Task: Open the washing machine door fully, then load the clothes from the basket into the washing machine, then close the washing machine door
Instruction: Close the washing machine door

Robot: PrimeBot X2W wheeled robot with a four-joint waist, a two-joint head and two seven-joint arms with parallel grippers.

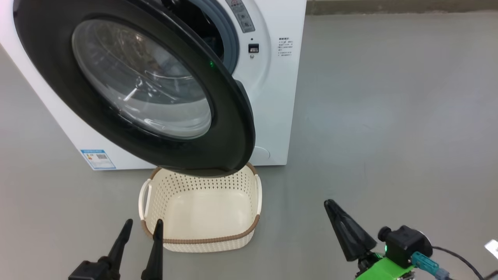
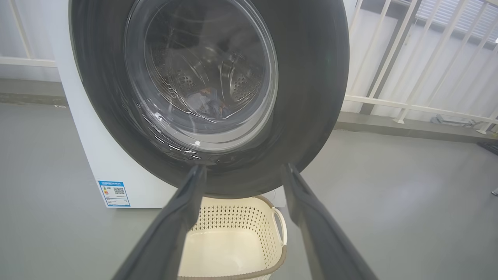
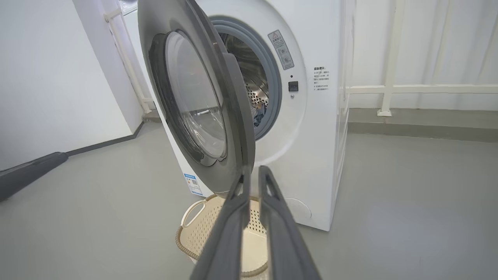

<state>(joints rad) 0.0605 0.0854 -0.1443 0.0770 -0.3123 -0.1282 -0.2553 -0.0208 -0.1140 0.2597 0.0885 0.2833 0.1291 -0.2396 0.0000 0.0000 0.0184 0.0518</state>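
Note:
The washing machine point(image 1: 280, 97) stands with its door point(image 1: 229, 128) swung partway out, the black rim hanging over the basket point(image 1: 202, 239). The basket holds nothing. Dark clothes point(image 2: 210, 107) show through the door glass inside the steel drum, and a blue scrap of clothes point(image 3: 258, 112) peeks from the drum opening. My left gripper point(image 1: 143, 223) is open at the basket's near left corner, pointing at the door point(image 2: 311, 97). My right gripper point(image 1: 330, 203) hovers right of the basket, its fingers nearly together with nothing between them, aimed at the door's edge point(image 3: 245, 155).
Grey floor spreads wide to the right of the washing machine point(image 3: 323, 155). A white railing point(image 2: 408, 105) runs along the back wall. A blue label point(image 1: 98, 158) sits low on the washer front. A dark finger of my left arm point(image 3: 27, 175) shows at the far left.

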